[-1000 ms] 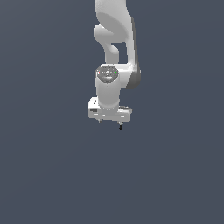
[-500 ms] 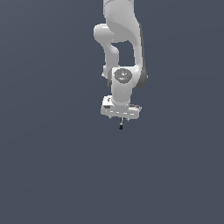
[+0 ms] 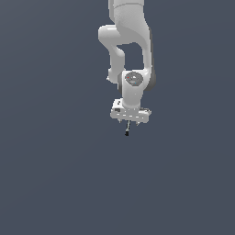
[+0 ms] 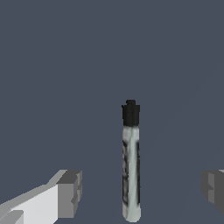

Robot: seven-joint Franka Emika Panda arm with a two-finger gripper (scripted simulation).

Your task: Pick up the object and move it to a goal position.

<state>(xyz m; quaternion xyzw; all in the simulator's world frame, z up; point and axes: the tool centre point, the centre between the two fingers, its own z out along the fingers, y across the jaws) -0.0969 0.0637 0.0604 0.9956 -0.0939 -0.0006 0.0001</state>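
Note:
The object (image 3: 127,131) is a tiny slender stick with a pale grey shaft and a black tip, showing just below my white gripper (image 3: 129,122) in the exterior view. In the wrist view the object (image 4: 131,166) sits in the gap of my gripper (image 4: 142,189), a little nearer one side. The grey fingertips (image 4: 70,192) stand wide apart and neither pad touches the stick. The gripper is open and holds nothing.
A plain dark grey-blue surface (image 3: 55,174) fills both views. The white arm (image 3: 131,41) comes down from the top of the exterior view. No other objects show.
The gripper has shifted toward the exterior view's right and now sits over the object. The object has not moved.

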